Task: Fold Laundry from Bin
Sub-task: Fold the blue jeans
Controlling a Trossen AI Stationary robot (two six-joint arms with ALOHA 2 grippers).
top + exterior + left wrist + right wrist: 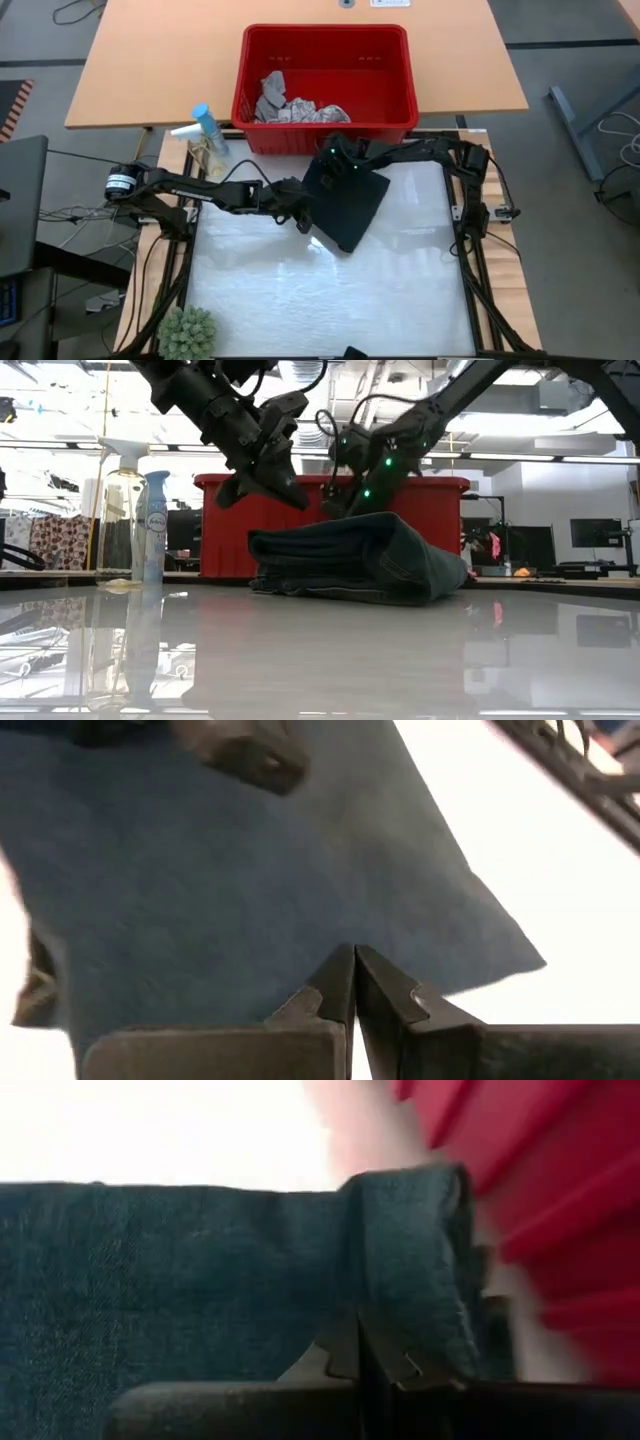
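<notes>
The folded trousers (345, 205) lie aslant before the bin (325, 128); both grippers, left (304, 218) and right (335, 152), hover above, fingers closed, empty.

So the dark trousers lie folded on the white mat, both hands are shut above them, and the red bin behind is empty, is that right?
Not quite: the red bin is not empty. The high view shows crumpled grey and white cloth in it. The rest holds: the folded trousers lie on the mat, with the left hand and right hand shut.

A: What is lying on the white worktop (300, 290)?
B: Folded dark trousers (345, 200) are resting near its far edge; a green plant (187, 332) is sitting at the near left corner.
A: And behind?
B: The red bin (325, 85) and spray bottles (207, 140) are standing there.
</notes>
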